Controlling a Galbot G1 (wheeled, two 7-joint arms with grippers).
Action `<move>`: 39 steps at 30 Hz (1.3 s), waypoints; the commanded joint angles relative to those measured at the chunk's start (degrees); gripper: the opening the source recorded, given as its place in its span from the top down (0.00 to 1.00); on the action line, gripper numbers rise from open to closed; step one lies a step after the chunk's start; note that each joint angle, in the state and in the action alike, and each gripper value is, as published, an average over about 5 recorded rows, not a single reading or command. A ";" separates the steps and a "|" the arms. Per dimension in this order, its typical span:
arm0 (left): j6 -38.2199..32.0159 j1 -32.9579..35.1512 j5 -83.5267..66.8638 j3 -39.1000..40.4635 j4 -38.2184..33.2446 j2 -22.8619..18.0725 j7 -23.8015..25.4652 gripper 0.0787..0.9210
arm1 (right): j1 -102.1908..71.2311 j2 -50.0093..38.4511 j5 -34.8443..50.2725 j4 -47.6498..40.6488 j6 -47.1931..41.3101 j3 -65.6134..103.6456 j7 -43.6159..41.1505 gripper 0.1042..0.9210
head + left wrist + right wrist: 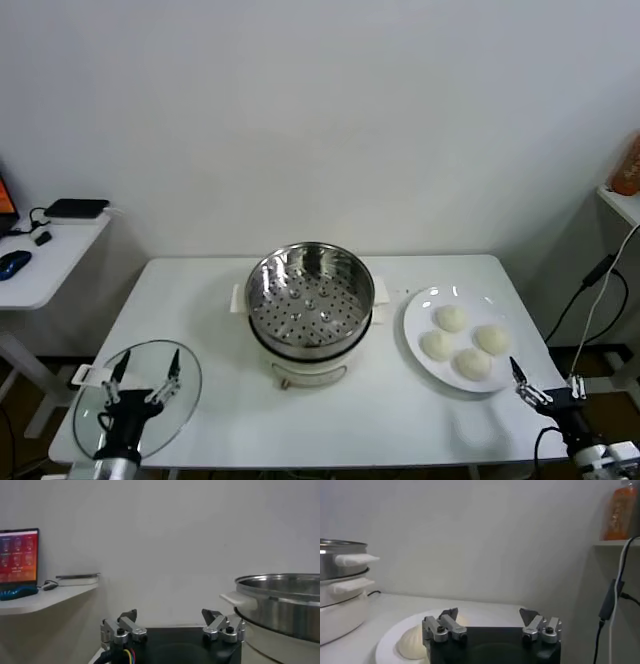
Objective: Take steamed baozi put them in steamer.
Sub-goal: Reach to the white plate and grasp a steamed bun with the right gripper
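Baozi (463,343), four on a plate (420,322) beside the steamer (310,296), we see from our head; wrist views show our right hand (491,624) and left hand (172,624) released.

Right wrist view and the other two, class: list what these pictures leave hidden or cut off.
- Buns: the right wrist view shows part of one bun; the right claw hides the others.
- Steamer: the left wrist view's edge cuts it off, so its tray is unseen.
- Glass lid: the left claw covers its middle in the head view.
- Orange bottle: its top is cut off by the edge.
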 commanded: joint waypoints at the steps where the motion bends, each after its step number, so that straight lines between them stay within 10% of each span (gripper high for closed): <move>1: -0.23 0.11 -0.09 0.06 -0.27 -0.06 -0.09 0.12 | 4.52 -1.28 -7.54 2.59 -3.23 0.29 0.78 0.12; 12: 0.25 -0.99 0.50 0.65 -1.43 -1.79 -0.08 0.12 | 30.95 -22.64 -14.95 3.24 -22.78 -13.73 -10.76 0.12; 20: -0.15 -1.20 3.24 1.27 -1.07 -2.47 -0.14 0.12 | 61.94 -32.88 -22.75 -10.49 -22.16 -42.48 -38.33 0.12; 39: -0.48 0.36 3.46 2.34 -1.08 -2.32 -0.32 0.12 | 107.96 -22.14 -29.32 -40.70 -6.82 -101.92 -52.05 0.12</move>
